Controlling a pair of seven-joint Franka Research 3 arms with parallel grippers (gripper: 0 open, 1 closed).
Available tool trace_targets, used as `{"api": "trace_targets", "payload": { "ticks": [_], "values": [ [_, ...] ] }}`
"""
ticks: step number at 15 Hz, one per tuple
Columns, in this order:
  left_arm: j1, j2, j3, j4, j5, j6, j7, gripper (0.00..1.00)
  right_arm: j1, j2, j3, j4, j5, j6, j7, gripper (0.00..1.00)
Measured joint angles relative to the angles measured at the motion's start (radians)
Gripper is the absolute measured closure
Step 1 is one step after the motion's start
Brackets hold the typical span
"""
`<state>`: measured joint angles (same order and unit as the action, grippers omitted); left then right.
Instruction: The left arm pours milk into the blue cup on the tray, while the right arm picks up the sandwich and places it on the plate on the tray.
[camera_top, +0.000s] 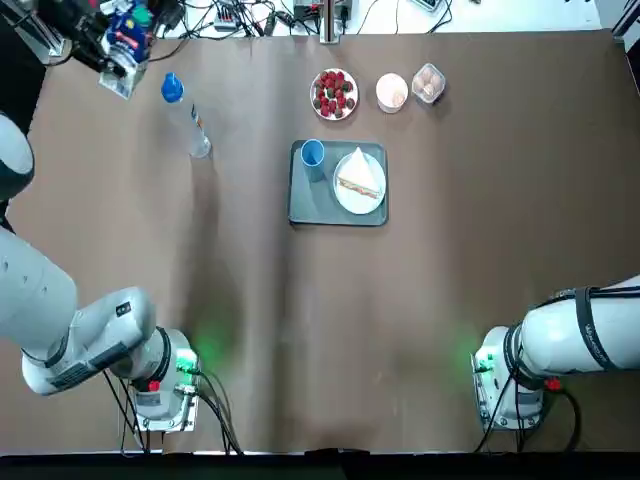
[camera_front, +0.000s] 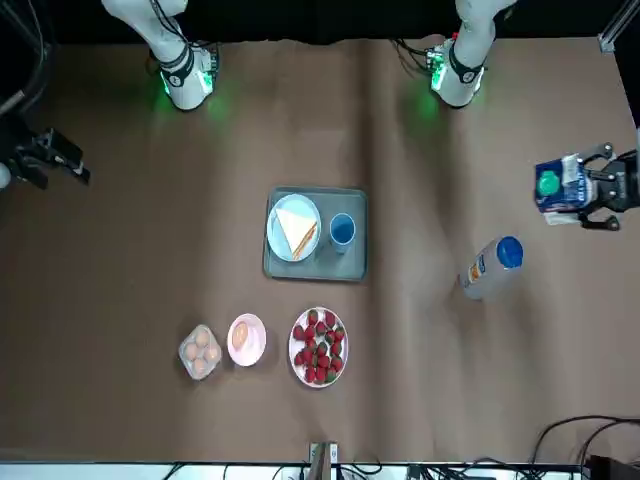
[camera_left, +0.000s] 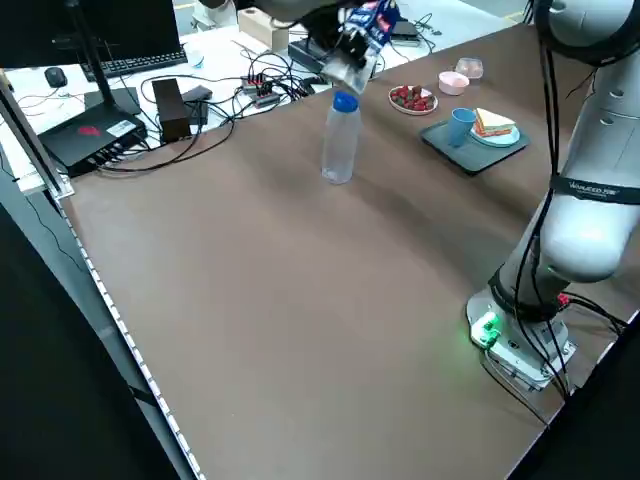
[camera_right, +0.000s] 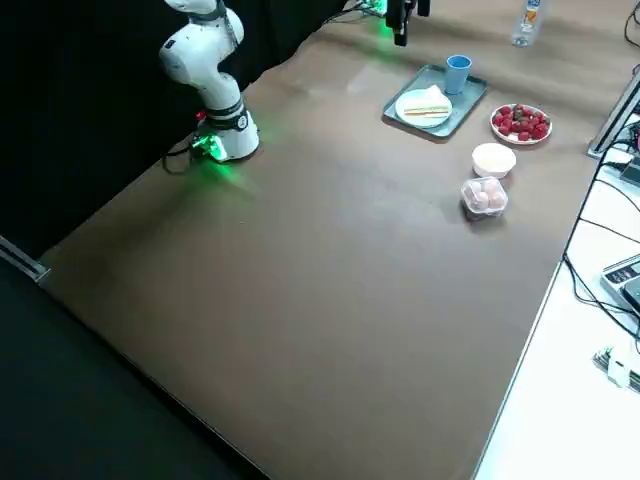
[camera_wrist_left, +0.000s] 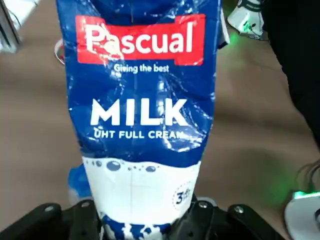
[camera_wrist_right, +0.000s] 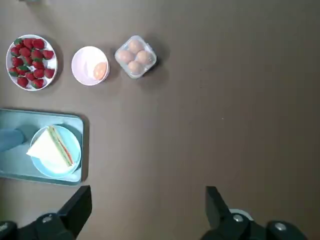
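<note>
The sandwich (camera_top: 360, 178) lies on the white plate (camera_top: 349, 194) on the grey tray (camera_top: 310, 205), with the blue cup (camera_top: 312, 153) beside it at the tray's far left corner. My left gripper (camera_front: 603, 190) is shut on the milk (camera_front: 562, 187) and holds it in the air over the table's far left, beyond the clear bottle; the carton (camera_wrist_left: 145, 100) fills the left wrist view. My right gripper (camera_front: 48, 160) hangs high off the table's right side, open and empty, its fingers (camera_wrist_right: 76, 210) spread wide.
A clear bottle with a blue cap (camera_top: 185, 115) stands left of the tray. Behind the tray sit a dish of strawberries (camera_top: 334, 94), a pink bowl (camera_top: 392, 91) and a tub of eggs (camera_top: 428, 83). Cables and gear lie past the far edge.
</note>
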<state>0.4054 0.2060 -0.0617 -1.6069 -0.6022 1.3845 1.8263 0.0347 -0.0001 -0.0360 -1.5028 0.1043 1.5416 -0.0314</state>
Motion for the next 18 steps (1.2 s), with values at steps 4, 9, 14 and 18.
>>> {"api": "trace_targets", "payload": {
  "ticks": [4, 9, 14, 18],
  "values": [
    [-0.168, -0.047, -0.002, -0.026, 0.066, 0.071, -0.238, 0.50, -0.001, -0.006, 0.001, -0.010, -0.029, 0.000, 0.000, 0.00],
    [-0.455, -0.052, -0.004, -0.036, 0.165, 0.214, -0.564, 0.49, -0.006, -0.006, 0.001, -0.020, -0.108, -0.010, 0.000, 0.00],
    [-0.658, -0.029, -0.006, -0.052, 0.296, 0.324, -0.719, 0.49, -0.015, -0.017, 0.001, -0.034, -0.115, -0.012, 0.000, 0.00],
    [-0.766, 0.034, -0.006, -0.056, 0.409, 0.391, -0.804, 0.48, -0.015, -0.019, 0.006, -0.035, -0.115, -0.012, 0.000, 0.00]
  ]
}}
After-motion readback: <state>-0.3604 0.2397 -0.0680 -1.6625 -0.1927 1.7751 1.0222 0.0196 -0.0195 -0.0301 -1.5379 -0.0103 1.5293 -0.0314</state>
